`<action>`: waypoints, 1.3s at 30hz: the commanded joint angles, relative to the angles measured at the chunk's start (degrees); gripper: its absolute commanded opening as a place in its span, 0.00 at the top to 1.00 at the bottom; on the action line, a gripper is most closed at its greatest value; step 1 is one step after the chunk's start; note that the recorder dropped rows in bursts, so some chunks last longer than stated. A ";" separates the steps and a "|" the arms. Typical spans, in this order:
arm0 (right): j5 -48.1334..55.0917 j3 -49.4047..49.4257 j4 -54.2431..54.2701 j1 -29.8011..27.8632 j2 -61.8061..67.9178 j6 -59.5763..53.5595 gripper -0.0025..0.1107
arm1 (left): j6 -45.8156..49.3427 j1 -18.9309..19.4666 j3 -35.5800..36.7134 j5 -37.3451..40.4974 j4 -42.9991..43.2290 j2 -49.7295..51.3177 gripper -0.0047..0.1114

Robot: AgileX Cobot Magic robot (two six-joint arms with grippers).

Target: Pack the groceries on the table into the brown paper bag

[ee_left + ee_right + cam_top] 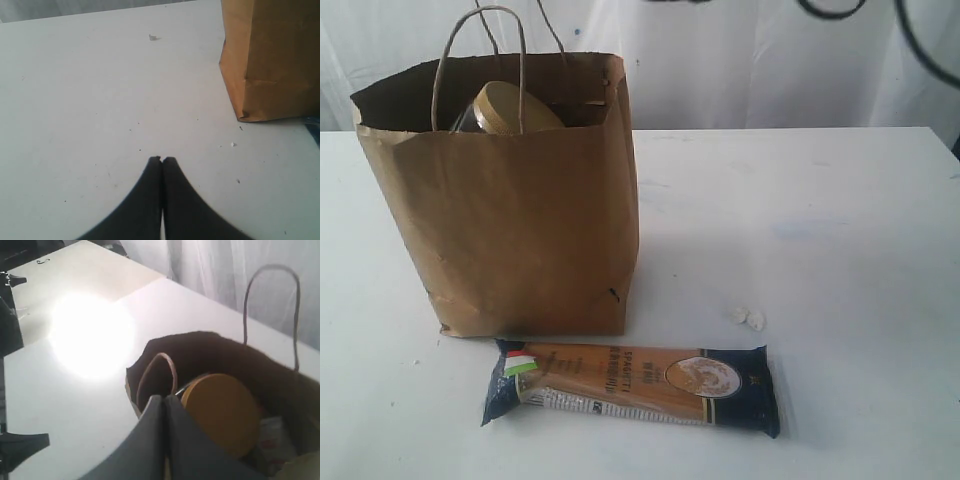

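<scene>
Your brown paper bag (520, 220) stands upright on the white table (840, 200), left in the exterior view. Its mouth is open and its handles are raised, and the gold-lidded nut jar (510, 108) lies tilted near the top of the load. The long navy-orange spaghetti pack (640, 385) lies flat on the table just in front of the bag, and the small white lumps (750, 318) sit near the bag's front right corner.

Your right gripper (165, 399) hangs above the bag's mouth, close to the jar's lid, with its jaws pressed together and holding nothing (something white with red print (272, 437) shows beside the jar, too dim to name). Your left gripper (161, 160) hovers low over bare tabletop beside a bottom corner of the bag, jaws likewise closed and empty — probably parked clear of the work.

By the look of it, the spaghetti and the lumps are what is left to pack — the pack's length suggests it should go in on end.
</scene>
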 commanded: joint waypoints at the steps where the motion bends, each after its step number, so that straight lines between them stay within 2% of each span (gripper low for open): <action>1: 2.27 -0.09 -15.56 -0.03 -6.67 -1.78 0.98 | 0.04 -0.40 0.00 0.09 -0.23 -0.23 0.96; 4: 8.56 1.56 -34.71 -0.03 -7.70 4.79 0.98 | 0.04 -0.40 0.00 0.09 -0.23 -0.23 0.96; 8: 6.21 8.42 -56.74 -0.79 -4.71 14.93 0.98 | 0.04 -0.40 0.00 0.09 -0.23 -0.23 0.96; 11: 0.96 12.26 -62.01 -2.41 -0.91 23.10 0.98 | 0.04 -0.40 0.00 0.09 -0.23 -0.23 0.96; 16: -5.52 17.63 -62.43 -3.92 7.11 31.72 0.98 | 0.04 -0.40 0.00 0.09 -0.23 -0.23 0.96; 21: -6.36 20.16 -61.16 -3.92 15.79 40.48 0.98 | 0.04 -0.40 0.00 0.09 -0.23 -0.23 0.96; 23: -6.48 20.16 -60.59 -3.92 18.51 40.07 0.97 | 0.04 -0.40 0.00 0.09 -0.23 -0.23 0.96; 33: -9.86 20.16 -59.73 -3.92 22.37 39.35 0.69 | 0.04 -0.40 0.00 0.09 -0.23 -0.23 0.96; 39: -11.77 20.16 -53.39 -3.92 22.37 38.58 0.67 | 0.04 -0.40 0.00 0.09 -0.23 -0.23 0.96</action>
